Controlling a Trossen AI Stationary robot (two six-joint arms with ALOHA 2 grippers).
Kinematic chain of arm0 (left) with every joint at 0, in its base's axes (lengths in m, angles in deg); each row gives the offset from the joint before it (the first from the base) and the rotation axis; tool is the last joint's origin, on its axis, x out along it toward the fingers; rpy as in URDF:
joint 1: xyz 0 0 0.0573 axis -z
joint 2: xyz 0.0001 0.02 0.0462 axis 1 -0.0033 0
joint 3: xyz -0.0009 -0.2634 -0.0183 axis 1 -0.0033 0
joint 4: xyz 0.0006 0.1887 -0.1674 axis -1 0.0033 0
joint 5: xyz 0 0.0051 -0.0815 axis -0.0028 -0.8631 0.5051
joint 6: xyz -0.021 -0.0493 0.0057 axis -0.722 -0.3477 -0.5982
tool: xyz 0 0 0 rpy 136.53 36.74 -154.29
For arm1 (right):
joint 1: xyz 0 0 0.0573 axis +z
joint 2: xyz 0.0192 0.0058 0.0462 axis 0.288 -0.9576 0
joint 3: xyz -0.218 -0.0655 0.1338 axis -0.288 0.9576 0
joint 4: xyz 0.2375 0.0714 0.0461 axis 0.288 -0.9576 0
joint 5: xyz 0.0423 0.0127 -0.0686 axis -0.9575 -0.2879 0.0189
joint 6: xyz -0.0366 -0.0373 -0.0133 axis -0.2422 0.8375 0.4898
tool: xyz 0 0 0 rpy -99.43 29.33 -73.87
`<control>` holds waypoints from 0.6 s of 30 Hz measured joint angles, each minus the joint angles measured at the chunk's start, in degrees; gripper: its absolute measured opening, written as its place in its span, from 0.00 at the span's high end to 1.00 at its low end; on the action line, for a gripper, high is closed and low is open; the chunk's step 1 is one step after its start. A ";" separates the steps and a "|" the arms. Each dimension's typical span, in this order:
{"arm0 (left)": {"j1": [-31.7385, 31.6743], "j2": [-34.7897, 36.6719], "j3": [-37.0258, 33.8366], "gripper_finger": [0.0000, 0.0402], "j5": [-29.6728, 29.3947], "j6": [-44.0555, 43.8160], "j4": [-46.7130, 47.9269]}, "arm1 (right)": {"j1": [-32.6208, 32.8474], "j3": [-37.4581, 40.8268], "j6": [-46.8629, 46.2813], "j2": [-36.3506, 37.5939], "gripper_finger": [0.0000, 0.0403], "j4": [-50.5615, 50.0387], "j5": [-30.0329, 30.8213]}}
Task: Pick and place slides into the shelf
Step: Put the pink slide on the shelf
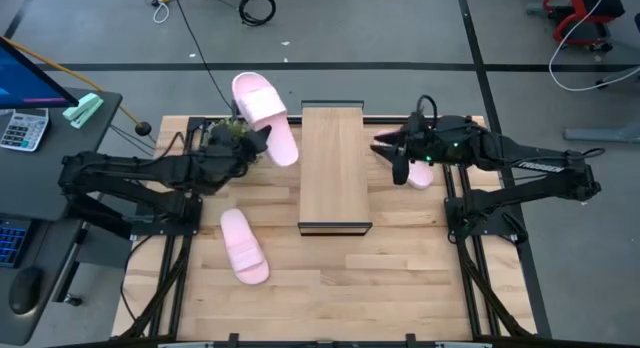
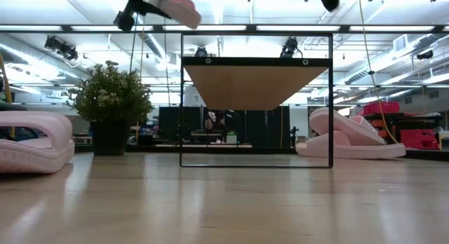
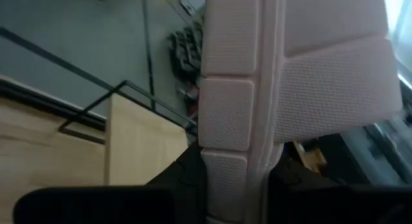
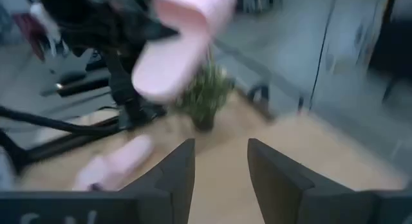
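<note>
Left of the shelf [image 1: 335, 168]: the left gripper [image 1: 252, 140] grips one slide [image 1: 265, 116] by its edge, lifted well above the table [image 1: 400, 278].
Right of the shelf: the right gripper [image 1: 385, 145] hovers empty, fingers parted, near another slide [image 1: 421, 174] lying on the table.
Front-left of the shelf: a third slide [image 1: 243, 246] lies flat.
Risk: the edge hold looks thin, so the foam may twist or slip out.
Risk: both arms near the shelf could collide.

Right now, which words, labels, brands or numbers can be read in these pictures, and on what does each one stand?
No text can be quoted.
White lettering on the right arm: too small to read.
Keys of the calculator: too small to read.
</note>
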 joint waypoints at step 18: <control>-1.04 -11.09 0.00 0.79 -1.56 -9.52 -20.30 | 0.12 0.00 53.31 -8.07 0.63 20.27 7.66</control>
